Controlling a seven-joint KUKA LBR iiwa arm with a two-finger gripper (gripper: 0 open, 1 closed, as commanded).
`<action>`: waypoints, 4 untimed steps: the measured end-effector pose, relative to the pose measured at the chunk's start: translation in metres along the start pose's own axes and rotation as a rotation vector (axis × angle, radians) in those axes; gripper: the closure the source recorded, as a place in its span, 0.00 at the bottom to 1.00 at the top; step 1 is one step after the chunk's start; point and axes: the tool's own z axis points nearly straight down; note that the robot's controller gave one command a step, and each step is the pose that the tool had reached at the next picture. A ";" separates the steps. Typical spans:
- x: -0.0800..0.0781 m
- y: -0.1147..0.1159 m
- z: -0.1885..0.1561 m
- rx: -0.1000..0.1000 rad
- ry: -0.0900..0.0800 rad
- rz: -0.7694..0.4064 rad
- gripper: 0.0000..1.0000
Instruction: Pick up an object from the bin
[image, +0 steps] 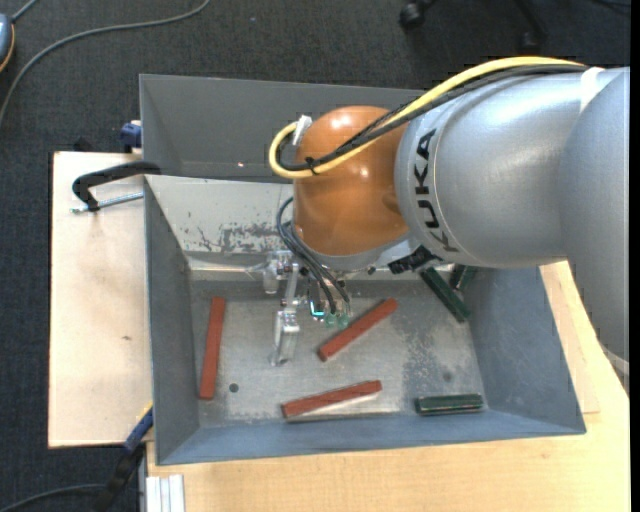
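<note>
From where I stand the arm is low in the bin, its orange wrist cover hiding much of the back half, and the gripper hangs near the floor a little left of the middle. The pincer looks open: one silvery finger slants down towards the bare floor and the other sits apart from it to the right, by a small green light, with nothing between them. The nearest thing is a red stick lying aslant in the middle of the bin, its lower end just beside the pincer's right side but not inside it. A second red stick lies along the left wall, well apart, and a third lies near the front wall. A dark bar rests in the front right corner, and another dark piece pokes out from under the arm on the right. I would say the pick is at the approach stage, with no grasp made yet. The next move likely calls for a small shift right, so the fingers straddle the middle stick across its narrow width before they close and lift.
</note>
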 end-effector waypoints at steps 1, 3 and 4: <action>0.002 -0.057 0.116 0.002 0.001 0.090 0.00; 0.007 -0.121 0.111 -0.001 -0.007 -0.094 1.00; -0.045 -0.153 -0.045 -0.001 -0.016 -0.057 1.00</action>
